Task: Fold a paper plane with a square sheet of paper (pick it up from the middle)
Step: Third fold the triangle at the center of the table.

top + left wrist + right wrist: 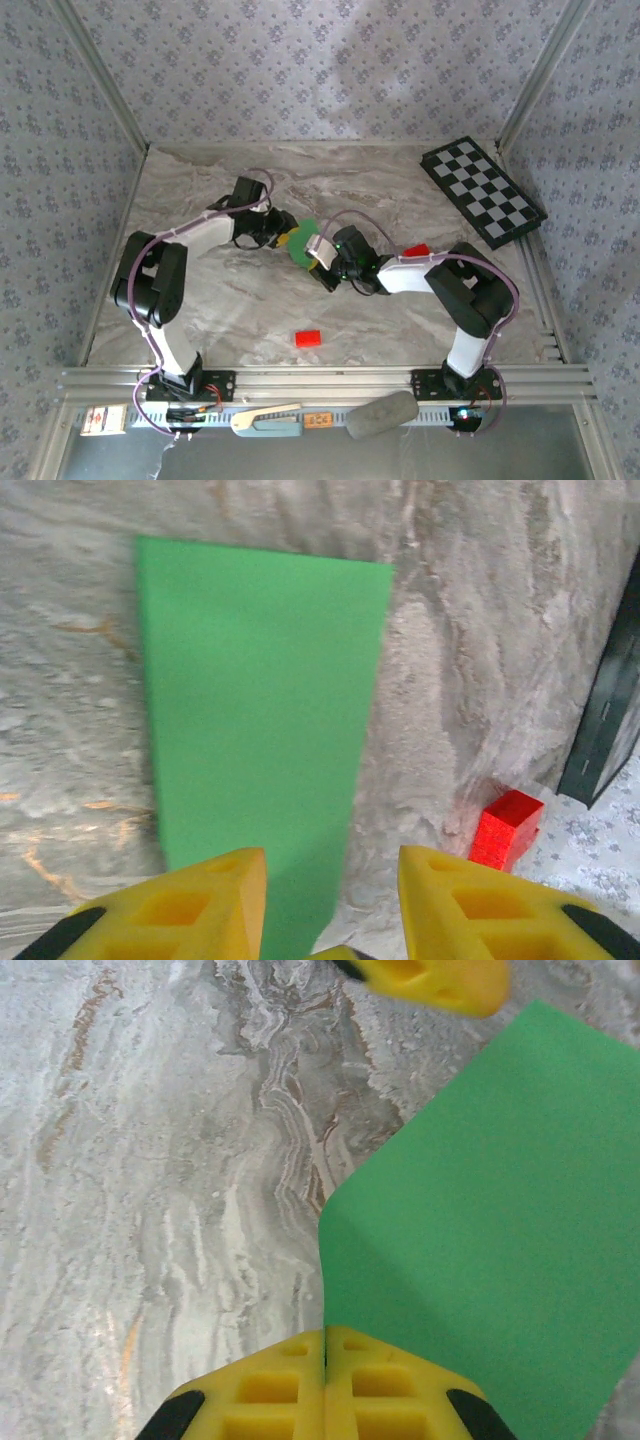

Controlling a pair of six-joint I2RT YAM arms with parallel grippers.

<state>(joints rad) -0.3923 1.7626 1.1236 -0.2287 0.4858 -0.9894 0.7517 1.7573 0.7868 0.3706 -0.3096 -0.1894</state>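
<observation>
Wallpapered walls (300, 70) enclose the marbled table (250, 300) beneath the square sheet of paper (260, 710).

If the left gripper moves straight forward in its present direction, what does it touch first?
Most likely the green paper, which is just ahead of the left gripper; depth is unclear.

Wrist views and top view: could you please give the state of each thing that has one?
Square sheet of paper: curved, pinched at one edge.
Right claw: shut on the sheet.
Left claw: open, near the sheet's edge.
Red block: lying loose, untouched.
</observation>
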